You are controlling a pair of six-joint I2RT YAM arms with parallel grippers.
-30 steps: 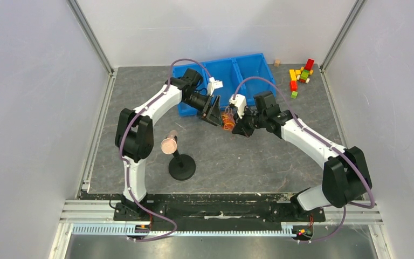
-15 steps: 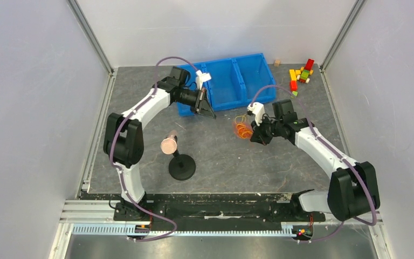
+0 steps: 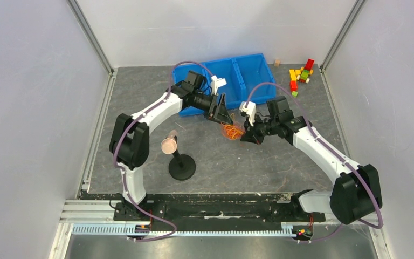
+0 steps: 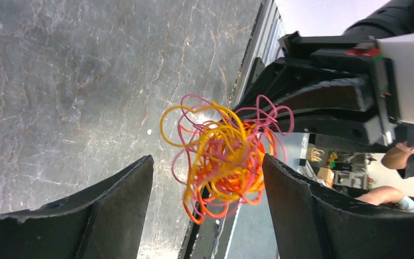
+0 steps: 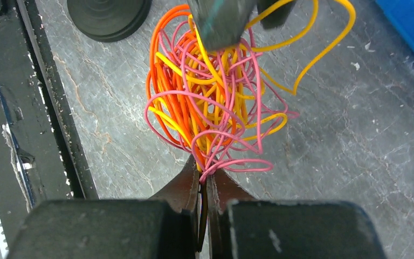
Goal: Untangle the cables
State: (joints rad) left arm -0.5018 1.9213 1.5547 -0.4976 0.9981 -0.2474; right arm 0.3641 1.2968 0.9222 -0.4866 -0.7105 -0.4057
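The cables (image 3: pixel 232 131) form one loopy tangle of orange, yellow and pink wires, hanging just above the grey mat in the middle. My right gripper (image 3: pixel 244 138) holds the tangle from its right side. In the right wrist view its jaws (image 5: pixel 204 174) are shut on pink and yellow strands at the near end of the cables (image 5: pixel 207 102). My left gripper (image 3: pixel 223 115) is open at the tangle's upper left. In the left wrist view the cables (image 4: pixel 221 156) hang just past its spread fingertips (image 4: pixel 207 162), touching neither finger.
A blue bin (image 3: pixel 250 63) with three compartments stands behind the left arm. A black round-based stand (image 3: pixel 182 167) carrying a pinkish cylinder is at the near left. Coloured blocks (image 3: pixel 301 75) lie at the far right corner.
The left arm pulled back toward the bin, then returned to the tangle with its jaws open. The right gripper carried the tangle rightward and nearer, then slightly back left.
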